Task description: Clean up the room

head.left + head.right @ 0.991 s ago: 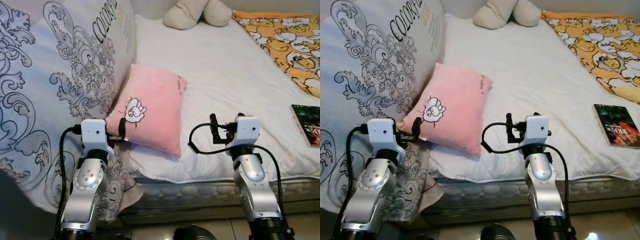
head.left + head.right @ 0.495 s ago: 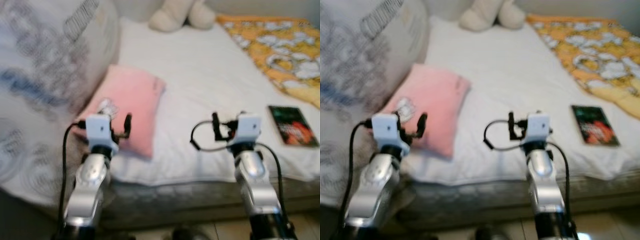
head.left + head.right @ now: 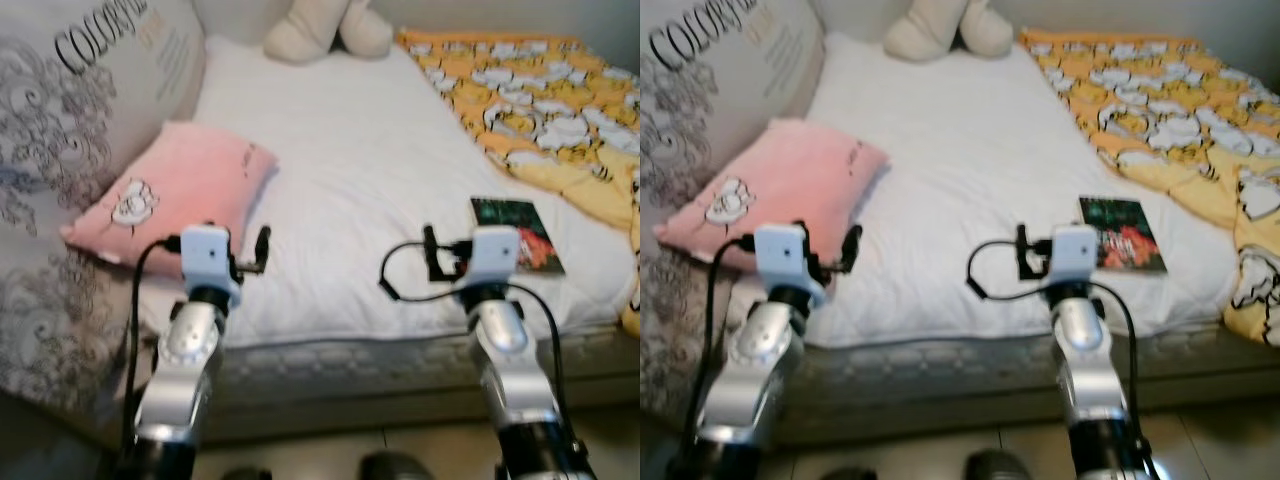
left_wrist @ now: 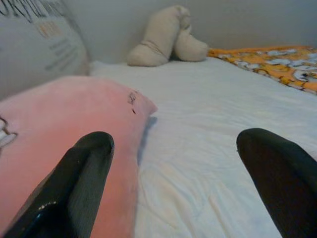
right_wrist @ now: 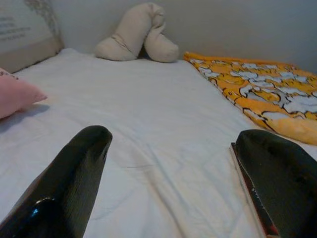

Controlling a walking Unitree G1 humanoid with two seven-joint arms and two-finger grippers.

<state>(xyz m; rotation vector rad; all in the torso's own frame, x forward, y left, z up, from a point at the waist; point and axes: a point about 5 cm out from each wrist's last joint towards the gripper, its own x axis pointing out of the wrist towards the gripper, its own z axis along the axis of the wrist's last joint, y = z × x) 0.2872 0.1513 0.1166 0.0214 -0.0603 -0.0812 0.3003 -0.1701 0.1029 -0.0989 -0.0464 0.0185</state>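
At the far left a large patterned cushion [image 3: 70, 120] was seen propped against the bed's edge, with a pink pillow [image 3: 170, 195] lying against it on the white mattress [image 3: 350, 180]. Just beside the pillow's near corner the left gripper [image 3: 262, 250] was held level above the mattress edge, its fingers [image 4: 74, 183] spread wide with nothing between them; in the left wrist view the pillow lay under one finger and bare sheet under the other. The forearm reached forward toward the bed, roughly level, the wrist nearly in line with it.

The step in hand was judged to be an approach — the bed was being faced and no item had been taken hold of. A beige plush toy [image 3: 315, 28] lay at the far end, well apart from both arms.

Further right, the right gripper [image 3: 430, 255] was held in a matching pose, its fingers [image 5: 74, 173] likewise parted and empty. A dark book [image 3: 515, 222] lay flat on the sheet just beyond it, near the yellow patterned blanket [image 3: 540, 100] bunched along the right side. The next move was judged to call for a reach forward and slightly right — the book's thin edge would need a low, flat pinch.
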